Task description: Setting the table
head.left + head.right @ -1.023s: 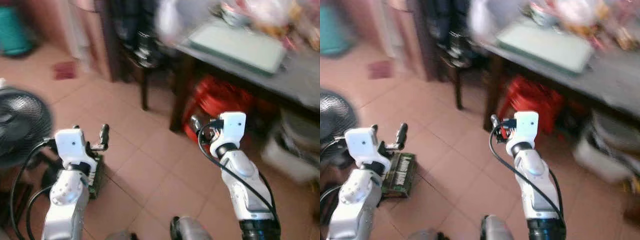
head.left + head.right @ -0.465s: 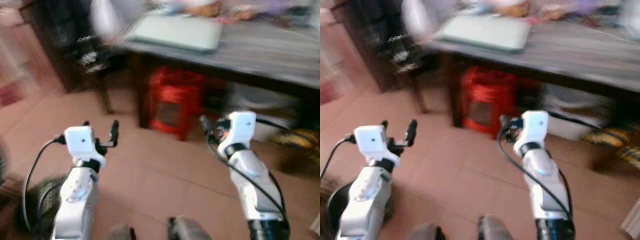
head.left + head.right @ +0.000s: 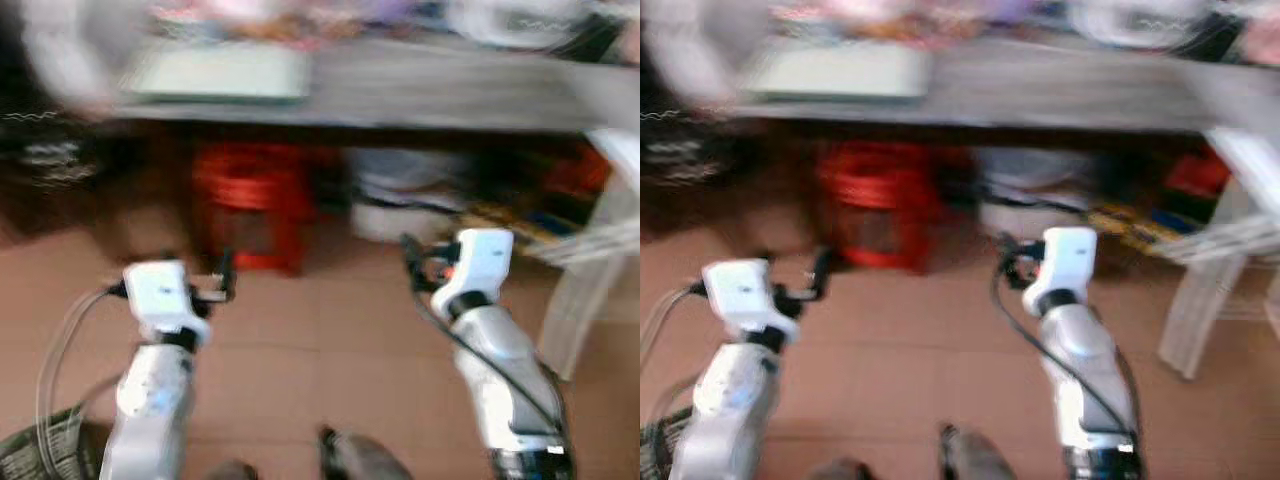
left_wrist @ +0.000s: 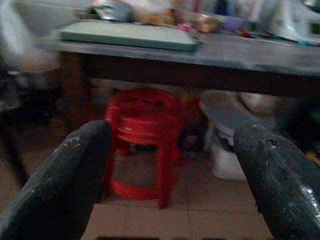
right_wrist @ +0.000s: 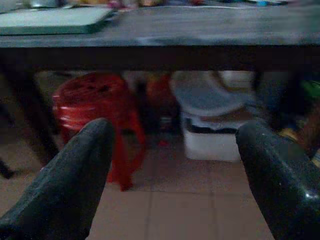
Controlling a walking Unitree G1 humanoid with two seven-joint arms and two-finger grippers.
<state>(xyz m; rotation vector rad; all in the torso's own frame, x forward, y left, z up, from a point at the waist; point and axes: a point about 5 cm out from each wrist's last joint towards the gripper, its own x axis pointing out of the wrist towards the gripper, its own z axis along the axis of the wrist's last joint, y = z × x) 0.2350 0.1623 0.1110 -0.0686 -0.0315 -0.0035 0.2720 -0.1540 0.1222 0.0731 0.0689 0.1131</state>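
A grey tabletop (image 3: 430, 95) is seen ahead, blurred, with a pale green flat board (image 3: 215, 75) lying on its left part and cluttered items along its far edge. A red stool (image 4: 142, 132) stands beneath it. The left claw (image 4: 170, 175) and right claw (image 5: 175, 170) are held open and empty above the tiled floor (image 3: 330, 340).

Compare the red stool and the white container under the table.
The red stool stands on legs with open space beneath; the white container sits flat on the floor. The stool is round and bright red; the container is boxy, white, with a grey lid. Both are tucked under the dark table.
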